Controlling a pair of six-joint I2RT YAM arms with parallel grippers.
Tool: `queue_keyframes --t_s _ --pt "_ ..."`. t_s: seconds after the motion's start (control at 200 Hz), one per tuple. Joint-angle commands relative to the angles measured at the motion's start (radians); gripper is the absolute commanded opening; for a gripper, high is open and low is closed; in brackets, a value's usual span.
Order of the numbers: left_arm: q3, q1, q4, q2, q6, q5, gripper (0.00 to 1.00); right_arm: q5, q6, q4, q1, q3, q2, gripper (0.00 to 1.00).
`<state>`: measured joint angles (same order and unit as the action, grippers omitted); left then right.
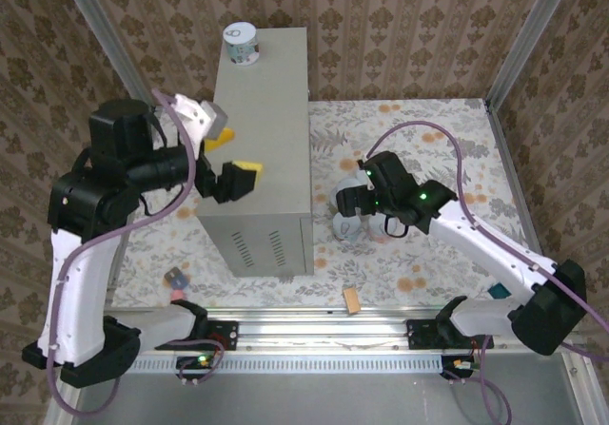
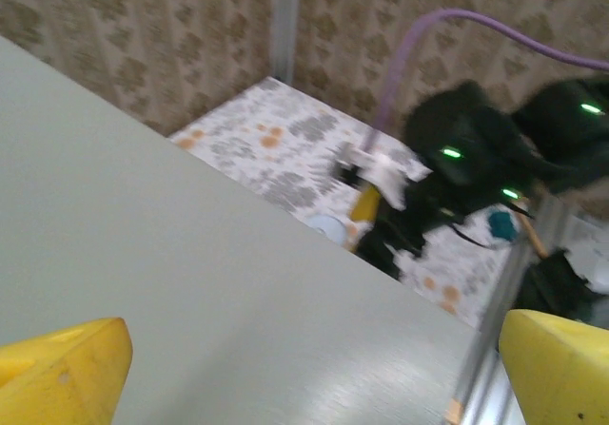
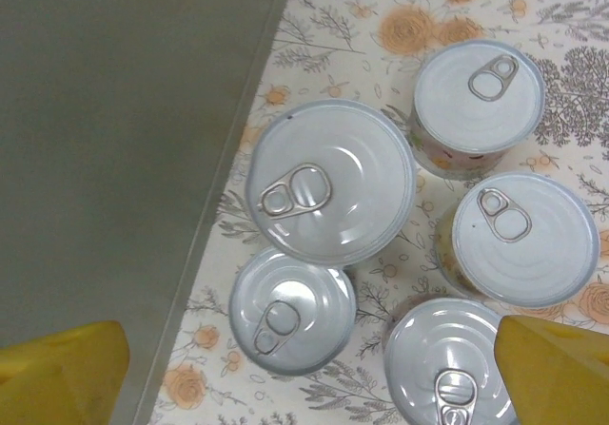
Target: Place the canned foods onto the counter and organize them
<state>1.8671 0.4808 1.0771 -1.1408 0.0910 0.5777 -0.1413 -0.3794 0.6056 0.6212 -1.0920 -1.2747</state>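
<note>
One can stood on the far left corner of the counter. Five more cans stood close together on the flowered floor, just beside the counter's right side. The right hand hung over them, spread wide and holding nothing. The left hand hung over the counter's left edge, spread wide too, with nothing between its yellow fingers.

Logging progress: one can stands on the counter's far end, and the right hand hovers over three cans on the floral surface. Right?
Not three: the right wrist view shows five cans under the right hand. One can does stand on the counter's far end.
</note>
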Motion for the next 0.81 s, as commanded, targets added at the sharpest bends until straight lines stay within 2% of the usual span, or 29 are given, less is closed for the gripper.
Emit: queue_keyframes --t_s 0.0,0.23,0.425,0.8 --pt "-0.028 0.075 0.081 0.016 0.019 -0.029 1.0 -0.039 -0.041 -0.04 -0.01 0.021 -0.04 1.0" --pt "-0.052 0.246 0.063 0.008 -0.016 -0.11 1.0 -0.073 -0.054 -0.116 -0.014 0.06 -0.11 1.0" --pt "-0.025 0.366 0.02 -0.066 -0.027 -0.16 1.0 -0.078 -0.059 -0.161 -0.016 0.064 -0.187 1.0" --pt "0.09 0.532 0.032 -0.218 0.008 -0.478 1.0 -0.106 -0.048 -0.222 -0.023 0.056 -0.273 1.0"
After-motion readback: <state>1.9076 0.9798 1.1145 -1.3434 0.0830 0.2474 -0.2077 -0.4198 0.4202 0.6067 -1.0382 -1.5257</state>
